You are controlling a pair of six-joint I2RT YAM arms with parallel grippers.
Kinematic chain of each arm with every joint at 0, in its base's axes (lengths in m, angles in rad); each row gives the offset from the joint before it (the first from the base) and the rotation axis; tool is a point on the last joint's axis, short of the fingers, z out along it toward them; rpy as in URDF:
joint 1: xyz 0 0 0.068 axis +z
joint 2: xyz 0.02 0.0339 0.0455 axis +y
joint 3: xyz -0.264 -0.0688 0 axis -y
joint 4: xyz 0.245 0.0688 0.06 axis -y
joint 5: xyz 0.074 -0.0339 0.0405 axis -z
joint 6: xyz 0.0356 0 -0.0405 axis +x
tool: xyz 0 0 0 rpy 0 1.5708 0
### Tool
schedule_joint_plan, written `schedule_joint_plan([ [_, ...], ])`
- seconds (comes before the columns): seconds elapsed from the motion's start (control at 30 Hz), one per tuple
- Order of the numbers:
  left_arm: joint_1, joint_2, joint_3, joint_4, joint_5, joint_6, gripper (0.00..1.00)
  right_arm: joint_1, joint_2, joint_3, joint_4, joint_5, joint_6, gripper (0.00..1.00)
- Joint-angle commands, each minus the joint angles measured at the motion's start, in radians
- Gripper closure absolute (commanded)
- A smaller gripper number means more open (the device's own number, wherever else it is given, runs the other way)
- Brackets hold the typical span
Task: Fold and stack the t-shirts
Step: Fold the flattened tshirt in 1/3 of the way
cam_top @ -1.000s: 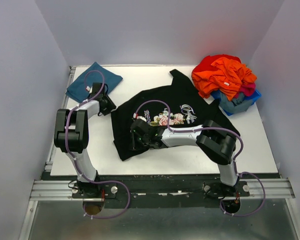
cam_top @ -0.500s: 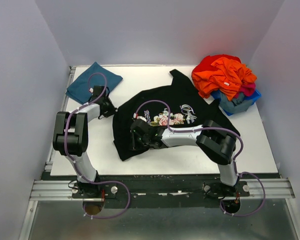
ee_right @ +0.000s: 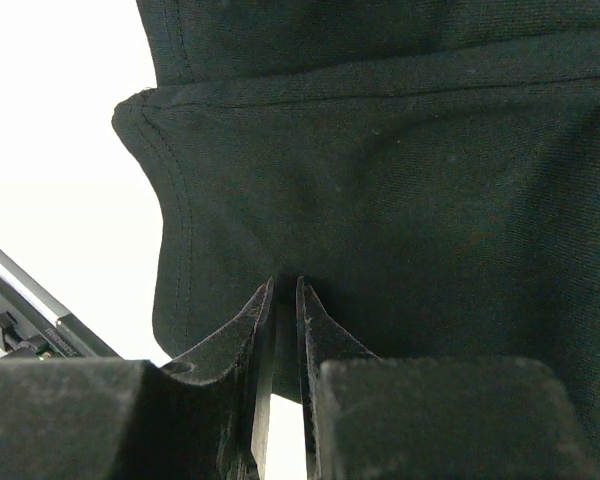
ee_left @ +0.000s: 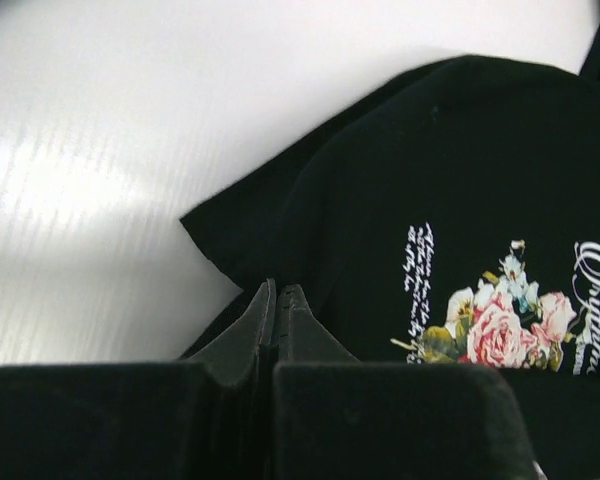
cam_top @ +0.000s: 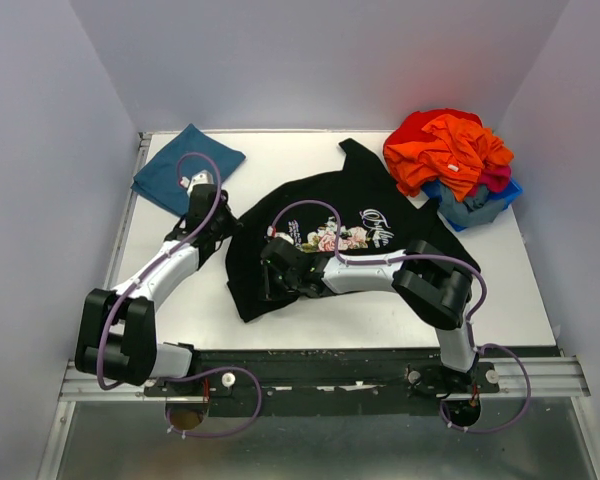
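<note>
The black t-shirt lies rumpled across the middle of the white table, with its floral print and white lettering facing up. My left gripper is at the shirt's left edge; in the left wrist view its jaws are pressed together at the black fabric. My right gripper is low over the shirt's near-left part; in the right wrist view its jaws pinch a fold of the cloth. The teal-blue shirt lies folded at the far left corner.
A pile of red and orange clothes sits on a blue bin at the far right. The metal front rail shows beyond the shirt's hem in the right wrist view. Grey walls enclose the table.
My left arm has dropped its elbow and stretched out, and its gripper has risen and shifted slightly right at the shirt's left edge. The right arm has not moved.
</note>
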Motion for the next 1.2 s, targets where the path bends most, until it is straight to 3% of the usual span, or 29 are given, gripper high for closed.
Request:
schedule_joint_plan([
  [0.0, -0.071, -0.052, -0.038, 0.031, -0.04, -0.024, 1.0, 0.008, -0.02, -0.029, -0.047, 0.005, 0.024, 0.77],
  [0.17, -0.153, -0.065, -0.06, 0.018, -0.029, -0.043, 1.0, -0.007, -0.084, -0.094, -0.008, 0.012, 0.043, 0.72],
  [0.3, -0.216, -0.085, -0.093, 0.018, -0.044, -0.069, 1.0, -0.018, -0.175, -0.173, 0.038, 0.056, 0.061, 0.54],
  [0.77, -0.353, 0.075, -0.106, 0.098, 0.054, -0.174, 1.0, -0.183, -0.436, -0.319, 0.009, 0.116, 0.03, 0.51],
  [0.8, -0.359, 0.087, -0.101, 0.096, 0.066, -0.171, 0.98, -0.191, -0.44, -0.315, 0.0, 0.117, 0.024, 0.51],
  [0.83, -0.365, 0.09, -0.095, 0.093, 0.066, -0.161, 0.87, -0.196, -0.44, -0.31, -0.007, 0.119, 0.018, 0.51],
  [0.9, -0.368, 0.07, -0.083, 0.071, 0.059, -0.133, 0.57, -0.203, -0.446, -0.301, -0.017, 0.127, 0.009, 0.51],
  [0.97, -0.367, 0.021, -0.043, -0.02, -0.036, -0.09, 0.37, -0.207, -0.449, -0.295, -0.02, 0.133, 0.006, 0.51],
  [1.07, -0.306, -0.052, 0.038, -0.147, -0.13, -0.035, 0.31, -0.214, -0.452, -0.286, -0.028, 0.128, -0.005, 0.51],
  [1.17, -0.188, -0.092, 0.062, -0.16, -0.042, -0.026, 0.31, -0.217, -0.449, -0.276, -0.036, 0.124, -0.016, 0.51],
])
